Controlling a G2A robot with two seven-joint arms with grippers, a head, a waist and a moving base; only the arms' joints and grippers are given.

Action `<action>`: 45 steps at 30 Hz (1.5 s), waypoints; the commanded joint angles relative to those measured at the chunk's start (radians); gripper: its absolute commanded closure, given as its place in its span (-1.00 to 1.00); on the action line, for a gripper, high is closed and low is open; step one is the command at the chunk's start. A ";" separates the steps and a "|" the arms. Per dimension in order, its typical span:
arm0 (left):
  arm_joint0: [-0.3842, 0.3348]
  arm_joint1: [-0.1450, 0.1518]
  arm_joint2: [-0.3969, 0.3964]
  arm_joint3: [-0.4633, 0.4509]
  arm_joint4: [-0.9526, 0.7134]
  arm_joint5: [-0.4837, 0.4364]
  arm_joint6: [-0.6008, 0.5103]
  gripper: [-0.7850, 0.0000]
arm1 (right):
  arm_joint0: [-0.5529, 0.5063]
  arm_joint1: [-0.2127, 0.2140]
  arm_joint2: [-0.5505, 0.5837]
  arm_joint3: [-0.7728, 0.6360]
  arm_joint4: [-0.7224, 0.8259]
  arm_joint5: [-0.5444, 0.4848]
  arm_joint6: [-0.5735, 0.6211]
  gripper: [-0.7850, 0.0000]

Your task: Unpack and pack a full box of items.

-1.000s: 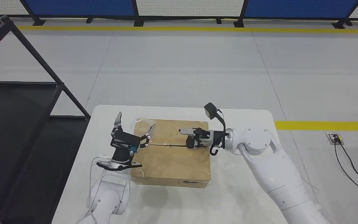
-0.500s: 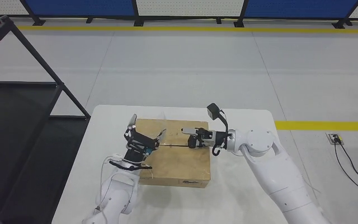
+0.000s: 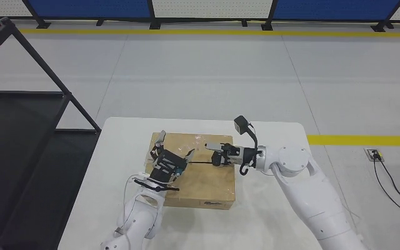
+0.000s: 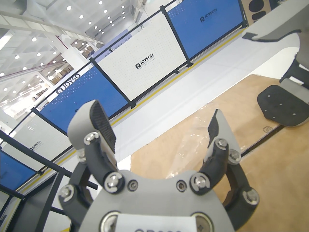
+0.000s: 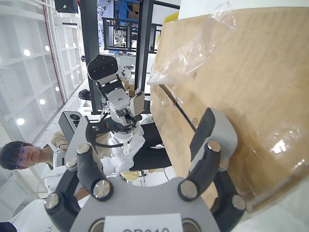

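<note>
A closed brown cardboard box lies on the white table. A strip of clear tape is peeled up and crumpled near the centre seam. My left gripper hovers open and empty above the box's left half, just short of the loose tape. My right gripper is open over the seam, one finger resting close to the box top. The right gripper points left, the left one to the back and upward. The left wrist view has the left gripper with the right gripper's pad beyond it.
A black metal frame stands left of the table. Blue and white fence panels line the far floor. Bare table surface runs right of and in front of the box.
My left gripper has swung right from the box's left edge to above its top, nearer the tape and the right gripper. The right gripper has shifted slightly right.
</note>
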 commanded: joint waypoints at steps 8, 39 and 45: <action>0.031 -0.001 -0.057 -0.058 -0.033 0.013 0.023 -1.00 | 0.006 0.001 -0.004 0.012 0.010 -0.004 0.005 -1.00; -0.055 0.047 -0.347 -0.020 -0.444 -0.582 -0.277 -1.00 | 0.000 0.011 -0.029 -0.005 -0.013 -0.027 0.032 -1.00; -0.181 0.041 -0.316 0.085 -0.715 -0.629 -0.552 -1.00 | -0.010 0.014 -0.029 -0.012 -0.014 -0.025 0.027 -1.00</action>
